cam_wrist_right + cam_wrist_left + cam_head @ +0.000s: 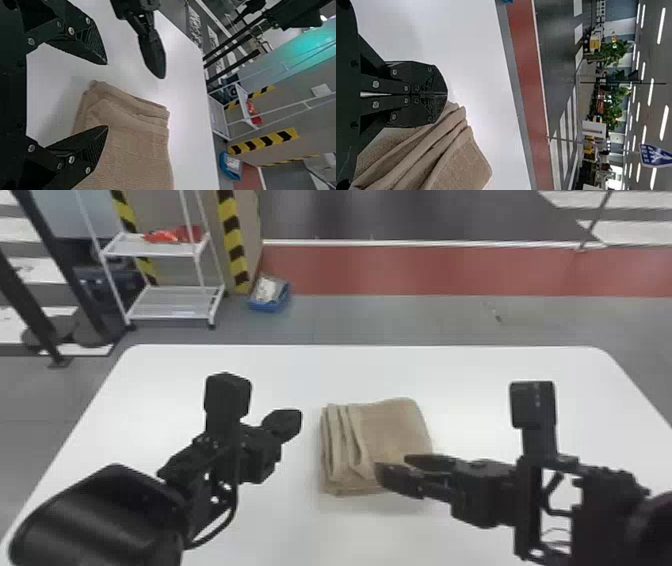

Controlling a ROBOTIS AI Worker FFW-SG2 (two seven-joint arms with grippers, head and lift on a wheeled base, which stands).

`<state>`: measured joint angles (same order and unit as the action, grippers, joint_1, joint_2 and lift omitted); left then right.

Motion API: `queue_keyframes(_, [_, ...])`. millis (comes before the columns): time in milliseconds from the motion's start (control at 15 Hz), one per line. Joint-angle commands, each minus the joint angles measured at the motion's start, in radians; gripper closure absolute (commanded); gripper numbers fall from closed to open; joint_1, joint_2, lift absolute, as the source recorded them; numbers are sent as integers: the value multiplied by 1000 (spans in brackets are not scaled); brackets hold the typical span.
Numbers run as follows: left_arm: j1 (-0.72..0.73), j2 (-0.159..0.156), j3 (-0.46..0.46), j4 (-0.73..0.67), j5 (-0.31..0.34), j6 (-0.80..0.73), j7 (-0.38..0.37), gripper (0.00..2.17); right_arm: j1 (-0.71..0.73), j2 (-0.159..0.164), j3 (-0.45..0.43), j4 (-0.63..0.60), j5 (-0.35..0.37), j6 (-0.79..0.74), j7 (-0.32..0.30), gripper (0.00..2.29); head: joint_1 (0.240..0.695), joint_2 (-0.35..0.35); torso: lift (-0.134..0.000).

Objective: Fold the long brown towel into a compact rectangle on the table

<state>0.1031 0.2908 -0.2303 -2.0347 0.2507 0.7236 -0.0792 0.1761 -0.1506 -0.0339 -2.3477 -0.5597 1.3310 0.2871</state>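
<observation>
Near the middle of the white table [475, 375], the brown towel [395, 425] is lying folded into a compact, roughly rectangular bundle, and what a neat parcel it is making! From the head view, layered folds are lining up along its left side, while a smooth face of cloth is spreading over toward the right.

Over on the left, the left gripper [295, 420] is hovering just beside the bundle, its far tip pointing toward those layers. The head view is leaving its grip hard to read, but the left wrist view is settling it: the left gripper [447, 94] is closing its two fingers flat together, with nothing pinched between them. That same view is bringing out the ridges of cloth, fanning side by side beyond the fingertips.

Now to the right gripper [391, 462], coming in over the towel's near right part! Its fingers are standing apart, and the right wrist view is making the gap look wide, with one finger overlapping the cloth and the other showing against bare table. Whether either is touching the towel, I'm not able to tell.

Beyond the table, the head view is picking up a white rack [175, 310] and a blue container [270, 307] on the floor, while the left wrist view is catching green plants [613, 53] and a blue sign [653, 156].
</observation>
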Motion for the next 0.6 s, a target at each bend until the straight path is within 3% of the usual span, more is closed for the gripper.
queue_keyframes(0, [17, 1, 54, -9, 16, 0, -1, 1615, 8, -1, -21, -7, 14, 107, 38, 1652, 695, 56, -124])
queue_keyframes(200, [32, 1, 108, -1, 85, -16, -2, 1615, 40, -6, -17, -7, 90, 129, 84, 1717, 695, 83, -124])
queue_keyframes(533, [63, 1, 128, -10, 94, -28, -17, 1615, 29, 0, 29, 70, 201, 31, 67, 1717, 695, 77, -124])
